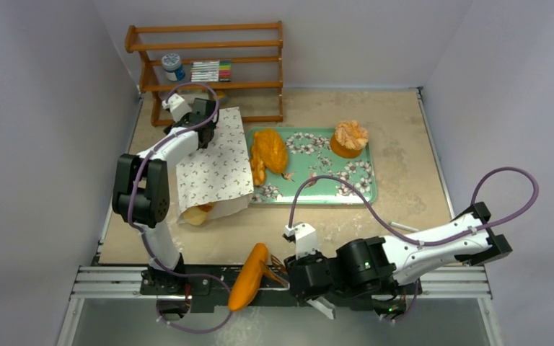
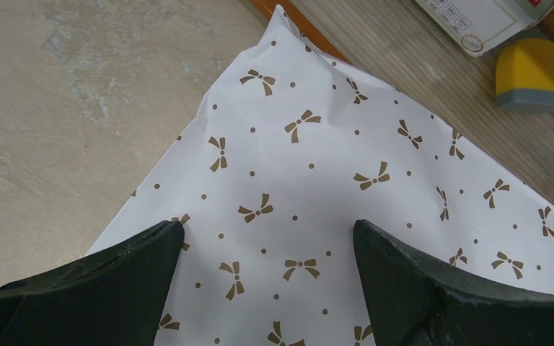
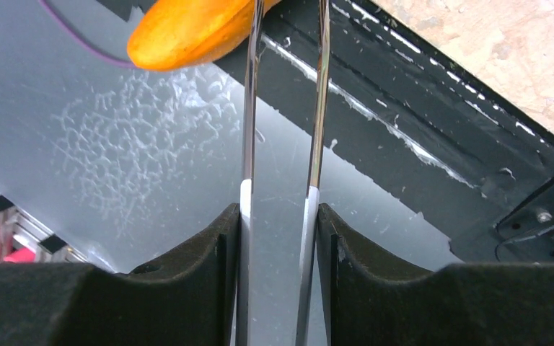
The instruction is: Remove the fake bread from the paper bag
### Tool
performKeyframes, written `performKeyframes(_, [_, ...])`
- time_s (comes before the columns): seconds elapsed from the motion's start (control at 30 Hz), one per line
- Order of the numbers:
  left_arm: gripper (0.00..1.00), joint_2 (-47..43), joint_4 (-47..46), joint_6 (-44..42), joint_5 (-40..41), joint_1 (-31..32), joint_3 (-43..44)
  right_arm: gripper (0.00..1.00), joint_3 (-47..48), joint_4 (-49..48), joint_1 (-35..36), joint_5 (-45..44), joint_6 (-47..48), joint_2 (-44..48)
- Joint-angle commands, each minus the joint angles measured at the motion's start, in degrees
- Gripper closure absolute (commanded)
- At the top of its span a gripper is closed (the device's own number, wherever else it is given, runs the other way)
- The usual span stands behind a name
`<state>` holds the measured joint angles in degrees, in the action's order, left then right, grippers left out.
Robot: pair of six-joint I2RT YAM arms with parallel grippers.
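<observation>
food: long loaf (image 1: pixel 247 282) at near desk (image 1: pixel 404 194) edge, met by tongs (image 3: pixel 318 115) tips; roast chicken (image 1: pixel 270 150) and ruffled pastry (image 1: pixel 350 137) seated on green tray (image 1: pixel 317 189) | bag: paper bag (image 2: pixel 317 180) laid flat, left of tray | right hand (image 3: pixel 280 216): clamped on tongs | left hand (image 2: pixel 267 231): spread wide above bag, nothing held
</observation>
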<state>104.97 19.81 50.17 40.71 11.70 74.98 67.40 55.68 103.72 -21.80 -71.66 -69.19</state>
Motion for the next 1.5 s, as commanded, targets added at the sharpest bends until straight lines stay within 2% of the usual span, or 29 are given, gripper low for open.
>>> performKeyframes(0.0, [0.11, -2.63, -2.90, 0.01, -0.19, 0.16, -1.47, 0.58, -2.71, -7.37, -3.68, 0.79, -0.20, 3.14])
performKeyframes(0.23, [0.11, -2.15, -3.58, -0.02, -0.84, 0.16, -1.59, 0.58, -7.59, -14.53, -10.92, 4.29, 2.26, 7.12])
performKeyframes(0.37, [0.11, -2.34, -3.80, 0.00, -1.28, 0.16, -1.43, 0.58, -8.37, -15.41, -13.30, 7.01, 3.06, 7.11])
performKeyframes(0.63, [0.11, -2.73, -4.99, -0.25, -1.55, 0.16, -2.27, 0.57, -9.08, -14.24, -13.82, 11.75, 1.64, 6.87])
performKeyframes(1.0, [0.11, -2.58, -6.46, -0.78, -2.44, -0.23, -3.07, 0.56, -7.63, -10.00, -13.88, 13.76, 0.26, 5.76])
performKeyframes(1.47, [0.11, -2.57, -7.97, -1.12, -3.48, -1.22, -4.33, 0.55, -11.50, -17.77, -17.88, 20.06, 2.74, 3.51])
